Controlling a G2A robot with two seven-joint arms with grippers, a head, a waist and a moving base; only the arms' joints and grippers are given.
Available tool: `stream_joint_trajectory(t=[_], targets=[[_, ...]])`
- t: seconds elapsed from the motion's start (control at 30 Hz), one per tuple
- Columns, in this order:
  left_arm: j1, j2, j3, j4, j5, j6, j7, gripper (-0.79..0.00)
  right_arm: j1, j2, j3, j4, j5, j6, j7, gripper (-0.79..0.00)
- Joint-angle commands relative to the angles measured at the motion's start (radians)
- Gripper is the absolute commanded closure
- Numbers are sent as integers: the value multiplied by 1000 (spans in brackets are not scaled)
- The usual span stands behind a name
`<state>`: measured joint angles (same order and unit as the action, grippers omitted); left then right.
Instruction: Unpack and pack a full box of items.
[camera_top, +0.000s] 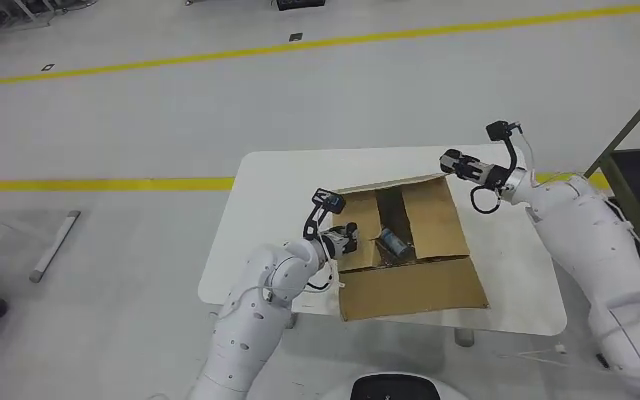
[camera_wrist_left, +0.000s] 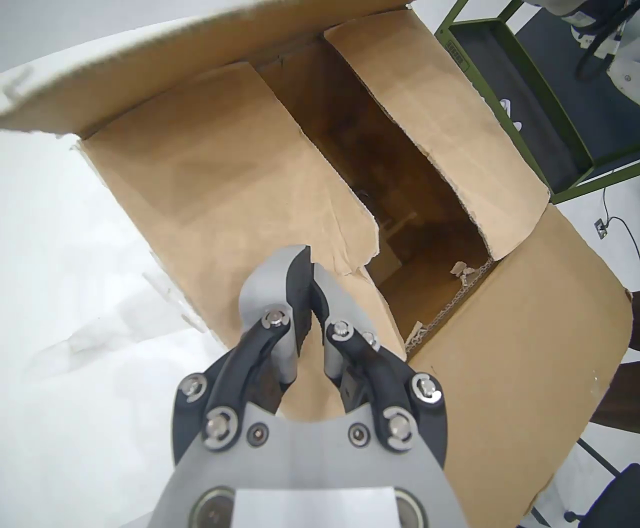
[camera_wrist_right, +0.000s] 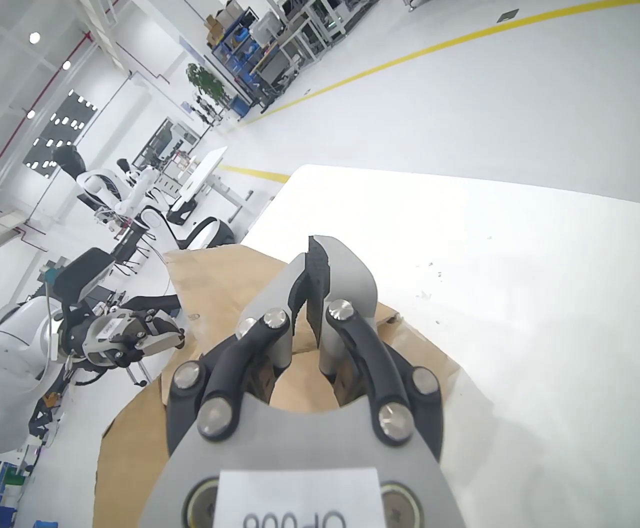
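An open cardboard box (camera_top: 410, 285) sits on the white table (camera_top: 280, 200) with its side flaps folded inward, a gap between them. A bluish item (camera_top: 393, 242) lies inside it. My left gripper (camera_top: 345, 238) is at the box's left side. In the left wrist view it (camera_wrist_left: 306, 260) is shut, hovering just over an inner flap (camera_wrist_left: 225, 165) near that flap's torn edge; the box interior (camera_wrist_left: 400, 200) is dark. My right gripper (camera_top: 449, 160) is at the far right corner of the box. It (camera_wrist_right: 315, 250) is shut above the back flap (camera_wrist_right: 225, 270), holding nothing that I can see.
A green metal rack (camera_top: 615, 150) stands just off the table's right side, also seen beyond the box (camera_wrist_left: 525, 100). Bare table surface (camera_wrist_right: 500, 250) lies behind and to the right of the box. Another view of my left gripper (camera_wrist_right: 145, 337) shows across the box.
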<state>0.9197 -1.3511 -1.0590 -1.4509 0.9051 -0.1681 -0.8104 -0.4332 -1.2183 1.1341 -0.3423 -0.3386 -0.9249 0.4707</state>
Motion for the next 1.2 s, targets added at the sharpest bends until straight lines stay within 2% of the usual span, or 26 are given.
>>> stream_joint_trajectory(t=[0.0, 0.1, 0.37, 0.53, 0.83, 0.93, 1.03, 1.17], targets=[[3, 1, -6, -6, 1, 10, -1, -785, -6, 2, -4, -8, -10, -14, 6, 0], [10, 6, -24, -24, 2, 24, -10, -785, -16, 8, -12, -28, -53, -29, -11, 0], [79, 31, -118, -149, 1, 24, -42, -785, -68, 18, -30, -100, -136, -61, -68, 0], [136, 50, -191, -234, 71, 18, -9, -785, -110, 19, -47, -155, -182, -59, -99, 0], [136, 50, -191, -234, 71, 18, -9, -785, -178, 12, -76, -239, -274, 3, -221, 0], [155, 57, -181, -259, 133, -29, -9, -785, -187, 9, -79, -247, -275, 12, -241, 0], [200, 68, -204, -296, 185, -49, -41, -785, -192, 8, -79, -248, -276, 14, -255, 0], [300, 90, -270, -349, 235, -94, -101, -785, -197, 6, -76, -245, -259, 14, -264, 0]])
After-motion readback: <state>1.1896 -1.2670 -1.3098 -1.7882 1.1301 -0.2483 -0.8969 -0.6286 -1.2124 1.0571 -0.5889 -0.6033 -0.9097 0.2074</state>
